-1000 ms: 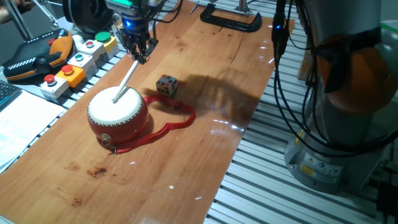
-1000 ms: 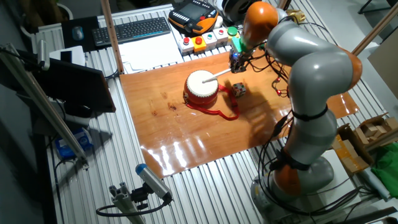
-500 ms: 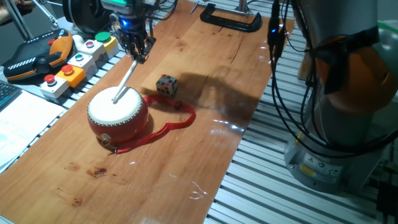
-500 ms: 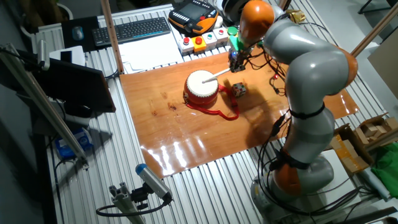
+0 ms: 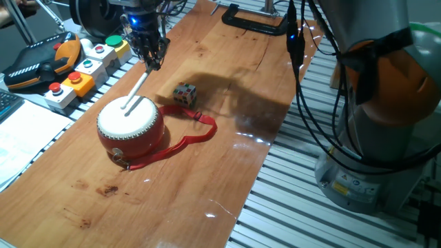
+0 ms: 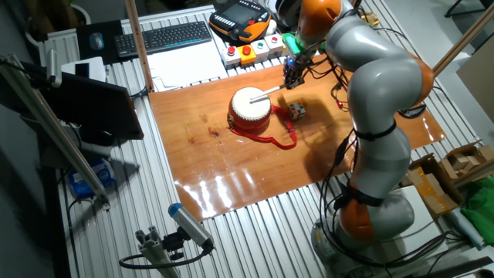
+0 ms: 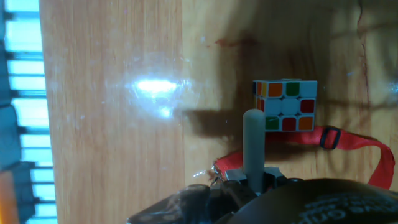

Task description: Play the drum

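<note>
Jaws of gripper (image 5: 150, 60) clamped on upper end of white stick (image 5: 136, 89), one fixed view; stick slopes down-left, tip over cream skin of drum (image 5: 130, 127), contact unclear. Drum sits on wooden table (image 5: 227, 103), red strap (image 5: 180, 142) trailing right, puzzle cube (image 5: 184, 94) just beside.

Other fixed view: gripper (image 6: 292, 75) right of drum (image 6: 250, 109), stick (image 6: 266, 92) reaching over skin.

Hand view: stick (image 7: 253, 144) end-on, cube (image 7: 285, 105) and strap (image 7: 348, 144) beyond.

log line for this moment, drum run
gripper: shut on drumstick | stick tip: over drum skin, contact unclear | puzzle cube: on board beside drum, untouched | strap: loose on board
</note>
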Controlling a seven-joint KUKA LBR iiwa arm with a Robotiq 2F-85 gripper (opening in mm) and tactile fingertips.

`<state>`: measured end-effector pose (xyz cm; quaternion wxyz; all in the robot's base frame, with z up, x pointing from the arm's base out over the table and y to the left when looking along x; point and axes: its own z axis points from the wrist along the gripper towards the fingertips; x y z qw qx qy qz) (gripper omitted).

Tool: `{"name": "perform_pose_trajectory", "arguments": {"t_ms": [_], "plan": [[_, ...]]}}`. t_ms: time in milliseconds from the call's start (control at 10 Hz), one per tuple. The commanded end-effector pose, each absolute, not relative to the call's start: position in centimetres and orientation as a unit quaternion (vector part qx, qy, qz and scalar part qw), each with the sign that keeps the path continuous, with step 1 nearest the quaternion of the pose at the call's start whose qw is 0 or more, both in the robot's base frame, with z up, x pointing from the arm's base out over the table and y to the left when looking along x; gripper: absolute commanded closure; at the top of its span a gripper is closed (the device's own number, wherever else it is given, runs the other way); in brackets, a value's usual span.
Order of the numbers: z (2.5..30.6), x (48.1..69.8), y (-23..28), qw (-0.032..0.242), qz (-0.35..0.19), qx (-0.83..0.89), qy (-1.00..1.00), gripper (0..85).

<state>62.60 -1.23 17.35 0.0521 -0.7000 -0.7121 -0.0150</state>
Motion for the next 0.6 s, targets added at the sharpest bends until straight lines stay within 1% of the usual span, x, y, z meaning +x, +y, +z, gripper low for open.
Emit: {"name": "perform_pose_trajectory", "arguments": {"t_ms": [0, 100, 200, 400, 500], "plan": [[17.32, 62.6, -1.24, 0.047, -0.013, -0.704, -0.709, 84.3], [17.27, 62.62, -1.26, 0.038, -0.009, -0.707, -0.706, 84.3], [17.36, 62.61, -1.31, 0.022, 0.0, -0.705, -0.708, 84.3], [17.79, 62.5, -1.44, -0.026, 0.024, -0.693, -0.72, 84.3], [17.77, 62.51, -1.46, -0.03, 0.02, -0.693, -0.72, 84.3]]}}
